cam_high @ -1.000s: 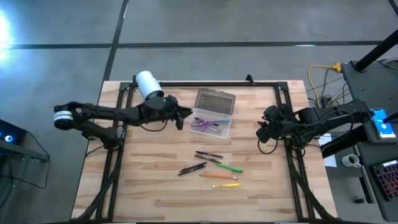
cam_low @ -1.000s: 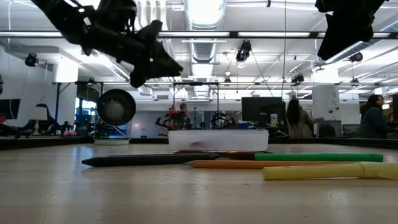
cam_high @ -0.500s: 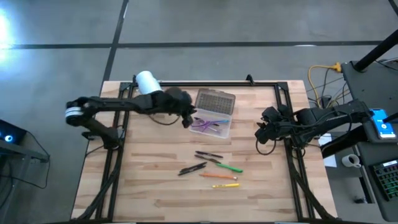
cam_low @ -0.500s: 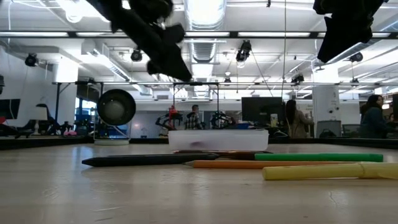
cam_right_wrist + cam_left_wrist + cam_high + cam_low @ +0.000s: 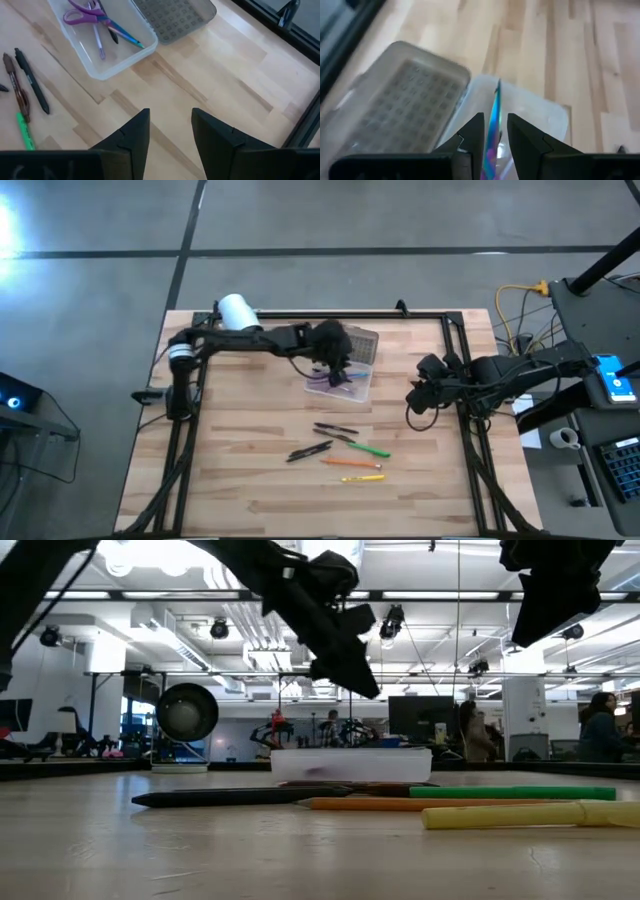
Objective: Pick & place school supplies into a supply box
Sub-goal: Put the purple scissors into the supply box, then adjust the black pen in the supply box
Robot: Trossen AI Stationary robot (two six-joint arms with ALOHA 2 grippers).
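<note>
Above the supply box now, left hand empty

Left pincer is empty, blue-purple scissors lying below it in the clear box. Grey lid lies flipped open beside the box, gridded inside facing up. Light wood tabletop beyond.

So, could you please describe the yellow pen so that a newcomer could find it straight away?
Start at the clear box in the middle of the wooden table. Loose pens lie on the wood below it in the high view. The yellow pen is the bottom one, just under the orange pen.
</note>
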